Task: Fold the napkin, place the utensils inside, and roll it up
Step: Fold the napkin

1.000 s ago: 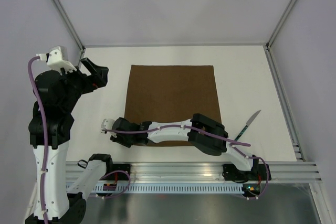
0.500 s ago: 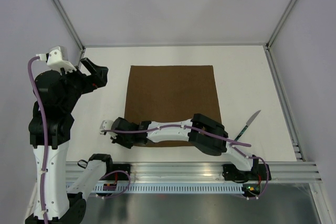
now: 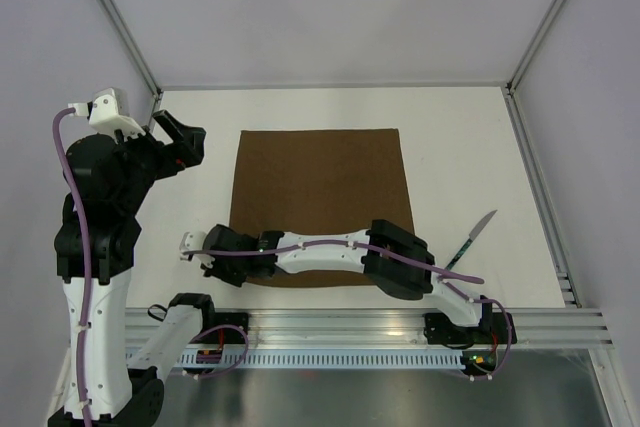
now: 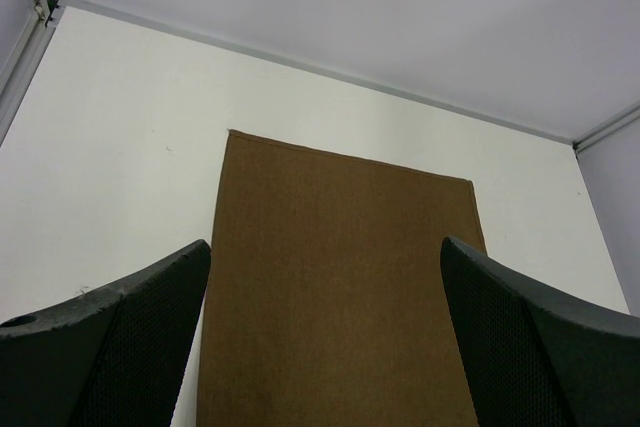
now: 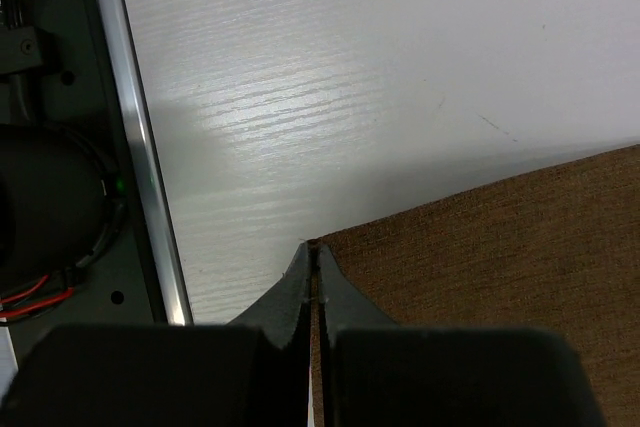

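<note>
Your right gripper has its two fingers pressed tight together, with no gap between the tips. They close right on the near-left corner of the napkin, and the cloth's edge runs in between them. In the right wrist view, bare white table lies just past that corner. The metal rail at the table's near edge runs along the left of the view.

From above, your right arm reaches from its base at the lower right, low across the near edge of the napkin, to that corner. It hides part of the cloth's near border.

Your left gripper is spread wide. Its dark fingers stand well apart at either side of the left wrist view and touch nothing. The left arm is raised at the left side of the table, and its gripper looks across the brown cloth.

The napkin lies flat and unfolded in a single layer in the middle of the table. Its far corners are square and it shows no crease.

The knife rests on the table to the right of the napkin, well apart from it. Its silver blade angles toward the far right and its dark handle points back toward your right arm. Neither gripper touches it.
</note>
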